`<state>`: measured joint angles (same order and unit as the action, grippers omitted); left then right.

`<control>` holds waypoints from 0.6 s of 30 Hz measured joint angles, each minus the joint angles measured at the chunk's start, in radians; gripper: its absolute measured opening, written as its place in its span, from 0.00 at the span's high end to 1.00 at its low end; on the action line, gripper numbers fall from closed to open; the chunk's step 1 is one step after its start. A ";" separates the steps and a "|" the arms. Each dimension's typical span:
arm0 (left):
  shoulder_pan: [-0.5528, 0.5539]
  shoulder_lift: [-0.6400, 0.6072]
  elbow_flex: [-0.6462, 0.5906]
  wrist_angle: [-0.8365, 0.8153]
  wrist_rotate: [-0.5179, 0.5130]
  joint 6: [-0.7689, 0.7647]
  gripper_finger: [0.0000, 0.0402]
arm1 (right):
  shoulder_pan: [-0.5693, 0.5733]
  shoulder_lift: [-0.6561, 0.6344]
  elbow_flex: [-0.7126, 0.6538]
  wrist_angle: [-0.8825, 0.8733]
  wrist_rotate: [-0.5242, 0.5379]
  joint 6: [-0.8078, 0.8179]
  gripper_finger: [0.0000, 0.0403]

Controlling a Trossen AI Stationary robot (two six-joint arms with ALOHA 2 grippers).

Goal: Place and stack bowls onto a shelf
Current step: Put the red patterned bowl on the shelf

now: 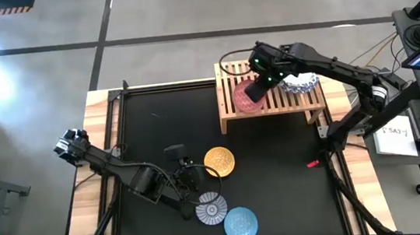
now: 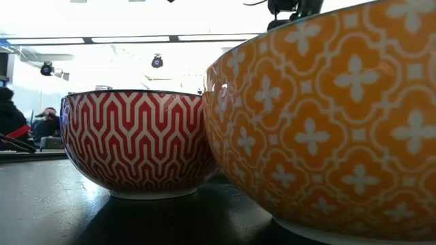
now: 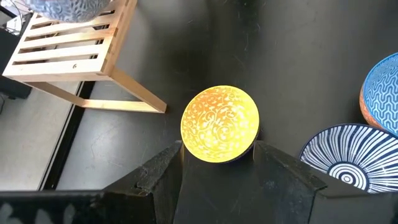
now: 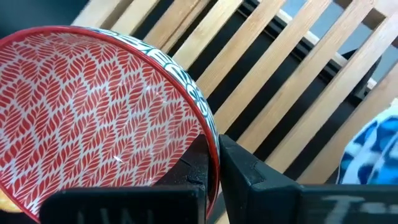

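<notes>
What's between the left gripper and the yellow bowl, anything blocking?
Nothing visible. The left gripper is open, its fingers either side of the yellow bowl, with bare black mat between. The striped blue bowl sits off to one side, apart from it.

I find hardly any text, label, brand, number or sign that I can read in any of the four views. The clearest candidate is a white sheet (image 1: 396, 135) lying beside the table's right edge in the high view; it carries dark marks that read roughly 'SA3'. The bowls show only decorative patterns, no writing. The wooden shelf (image 1: 232, 107) shows no stamp or marking that I can see.
</notes>
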<state>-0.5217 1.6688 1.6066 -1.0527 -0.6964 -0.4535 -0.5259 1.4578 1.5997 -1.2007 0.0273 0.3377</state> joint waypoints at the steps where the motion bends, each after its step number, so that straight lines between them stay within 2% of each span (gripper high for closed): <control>1: 0.000 0.000 0.000 0.000 0.000 0.000 0.56 | -0.006 0.009 0.000 0.002 0.001 0.000 0.97; 8: 0.000 0.000 0.000 -0.006 0.000 0.000 0.56 | -0.031 0.069 0.055 -0.022 -0.008 -0.016 0.97; 14: 0.000 0.000 0.000 -0.021 0.000 0.000 0.56 | -0.035 0.144 0.234 -0.079 0.007 -0.031 0.97; 18: 0.000 0.000 0.000 -0.021 0.000 0.000 0.56 | -0.034 0.228 0.364 -0.217 0.005 -0.038 0.97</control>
<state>-0.5218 1.6688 1.6066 -1.0734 -0.6960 -0.4536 -0.5598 1.6863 1.9637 -1.4179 0.0318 0.2993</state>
